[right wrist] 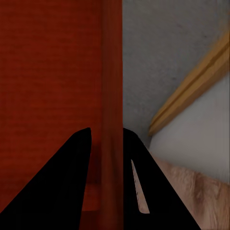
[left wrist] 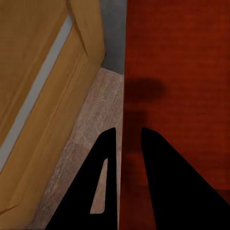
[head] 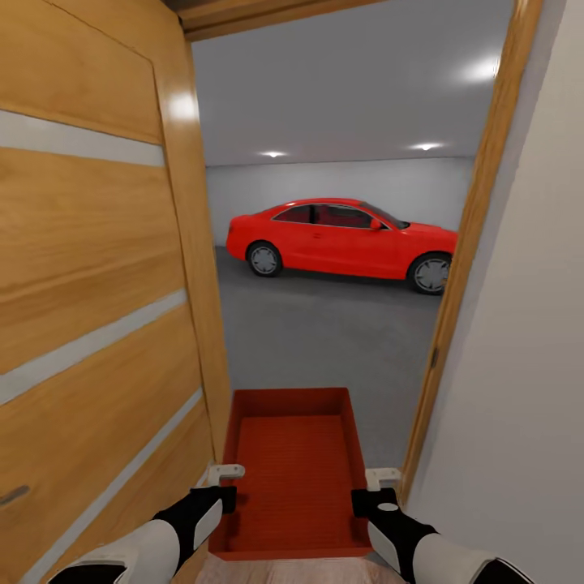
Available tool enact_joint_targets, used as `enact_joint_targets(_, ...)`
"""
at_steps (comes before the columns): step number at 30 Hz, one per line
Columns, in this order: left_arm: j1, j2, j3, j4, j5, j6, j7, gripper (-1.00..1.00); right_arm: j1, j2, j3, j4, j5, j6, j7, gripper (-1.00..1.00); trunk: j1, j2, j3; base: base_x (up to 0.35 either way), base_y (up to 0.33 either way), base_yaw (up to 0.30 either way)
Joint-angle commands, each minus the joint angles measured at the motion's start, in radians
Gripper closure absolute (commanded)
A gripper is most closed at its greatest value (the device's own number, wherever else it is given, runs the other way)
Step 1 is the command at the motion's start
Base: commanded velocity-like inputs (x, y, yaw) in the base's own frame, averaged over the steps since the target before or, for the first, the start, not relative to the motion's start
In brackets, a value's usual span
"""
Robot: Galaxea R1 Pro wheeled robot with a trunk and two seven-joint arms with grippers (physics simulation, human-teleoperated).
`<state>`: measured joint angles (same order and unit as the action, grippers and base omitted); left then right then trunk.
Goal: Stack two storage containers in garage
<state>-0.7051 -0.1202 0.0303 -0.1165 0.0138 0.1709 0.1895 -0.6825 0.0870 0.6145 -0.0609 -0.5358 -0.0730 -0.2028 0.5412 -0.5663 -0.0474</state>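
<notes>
I hold one orange-red storage container point(head: 292, 478) level in front of me, in the doorway to the garage. My left gripper point(head: 221, 485) is shut on its left wall, with that thin wall point(left wrist: 122, 120) pinched between the black fingers point(left wrist: 103, 182). On the opposite side, my right gripper point(head: 375, 491) is shut on the right wall point(right wrist: 111, 120), one finger point(right wrist: 67, 177) inside the tub and one outside. The tub is empty. Beyond it lies the garage's dark grey concrete floor point(head: 324, 332).
An open slatted wooden door point(head: 89, 324) stands close on my left, and the wooden door frame point(head: 458, 268) with a white wall point(head: 527, 365) is close on my right. A red coupe car point(head: 345, 239) is parked across the far side of the garage. Light wood planks point(left wrist: 91, 139) lie underfoot.
</notes>
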Motion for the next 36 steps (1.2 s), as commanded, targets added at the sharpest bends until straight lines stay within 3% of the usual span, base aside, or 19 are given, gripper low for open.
enact_joint_targets(1, 0.000, 0.016, -0.015, -0.005, -0.021, 0.007, 0.016, 1.00, -0.001, -0.001, -0.013, 0.015, -0.020, -0.007, -0.020, 1.00, 0.001, -0.002, -0.002, 0.205, 0.235, -0.006)
enact_joint_targets(19, -0.001, 0.016, -0.016, -0.005, -0.023, 0.006, 0.016, 1.00, -0.001, -0.001, -0.013, 0.015, -0.019, -0.007, -0.020, 1.00, 0.001, -0.002, -0.002, 0.024, 0.024, -0.242)
enact_joint_targets(27, 0.000, 0.016, -0.016, -0.005, -0.024, 0.006, 0.016, 1.00, -0.001, -0.001, -0.013, 0.015, -0.019, -0.007, -0.020, 1.00, 0.001, -0.002, -0.002, 0.013, 0.011, -0.023)
enact_joint_targets(36, -0.001, 0.016, -0.016, -0.005, -0.024, 0.006, 0.016, 1.00, -0.001, -0.001, -0.013, 0.015, -0.019, -0.007, -0.020, 1.00, 0.001, -0.002, -0.002, 0.173, 0.219, 0.000)
